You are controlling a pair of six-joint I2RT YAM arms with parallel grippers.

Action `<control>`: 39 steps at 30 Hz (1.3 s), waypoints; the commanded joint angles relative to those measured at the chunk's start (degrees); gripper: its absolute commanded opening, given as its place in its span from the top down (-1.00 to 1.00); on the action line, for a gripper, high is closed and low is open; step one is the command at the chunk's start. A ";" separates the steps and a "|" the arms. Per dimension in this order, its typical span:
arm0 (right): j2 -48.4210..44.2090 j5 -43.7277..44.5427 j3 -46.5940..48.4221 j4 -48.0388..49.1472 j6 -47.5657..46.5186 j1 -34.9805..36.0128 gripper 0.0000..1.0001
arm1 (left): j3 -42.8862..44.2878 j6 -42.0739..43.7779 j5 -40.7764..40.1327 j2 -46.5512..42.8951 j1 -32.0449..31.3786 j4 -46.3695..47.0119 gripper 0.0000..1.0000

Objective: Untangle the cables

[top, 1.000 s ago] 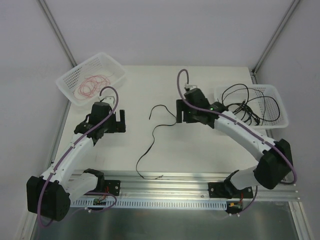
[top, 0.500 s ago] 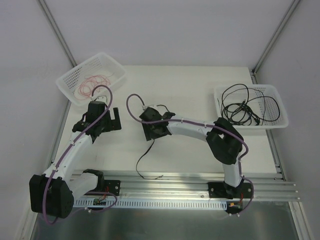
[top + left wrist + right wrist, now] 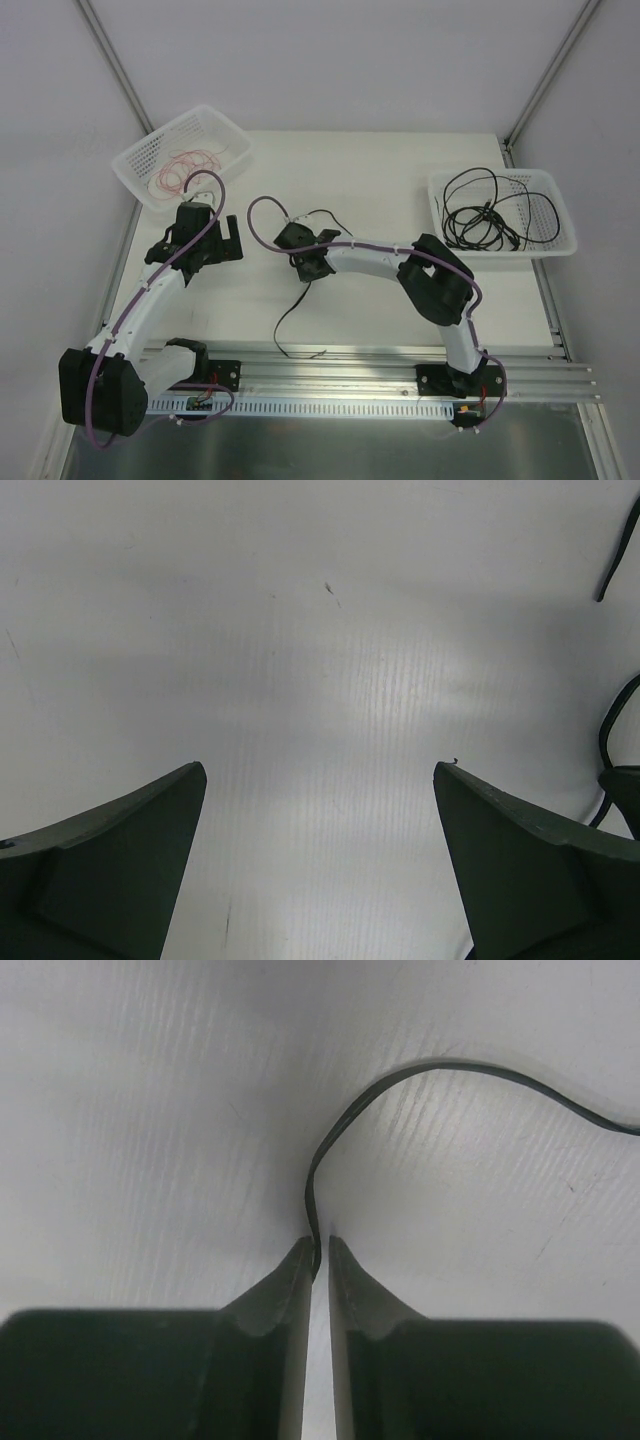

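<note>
One black cable (image 3: pixel 291 308) lies loose on the white table, running from mid-table down to the front rail. My right gripper (image 3: pixel 307 268) is down on its upper stretch. In the right wrist view the cable (image 3: pixel 400 1075) curves in and passes between the fingertips of that gripper (image 3: pixel 318 1241), whose jaws are almost together around it, with only a narrow slit left. My left gripper (image 3: pixel 233 238) stands wide open to the left of the cable. Only bare table shows between the tips of the left gripper (image 3: pixel 320 765), and bits of the cable (image 3: pixel 617 542) show at the right edge.
A white basket (image 3: pixel 133 152) at the back left holds red cables (image 3: pixel 185 168). Another white basket (image 3: pixel 556 203) at the right holds a bundle of black cables (image 3: pixel 485 215). A metal rail (image 3: pixel 350 362) runs along the table's near edge.
My right arm has swung from near the right basket leftward to the loose black cable, and its jaws have closed around it. The left arm has barely shifted.
</note>
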 commanded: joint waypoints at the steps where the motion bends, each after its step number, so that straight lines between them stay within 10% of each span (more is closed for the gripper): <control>1: 0.82 4.37 -1.06 -2.52 -0.15 0.34 0.75 | 1.71 -0.55 -0.07 0.00 0.58 -0.36 -0.98; 14: -23.79 12.47 -8.80 -4.11 -13.41 -12.99 0.99 | 1.71 -0.11 1.34 0.17 0.58 -0.36 -0.98; 39: -49.73 17.31 19.23 5.82 -50.34 -30.58 0.99 | 1.80 0.59 2.83 -0.09 0.58 -0.36 -0.98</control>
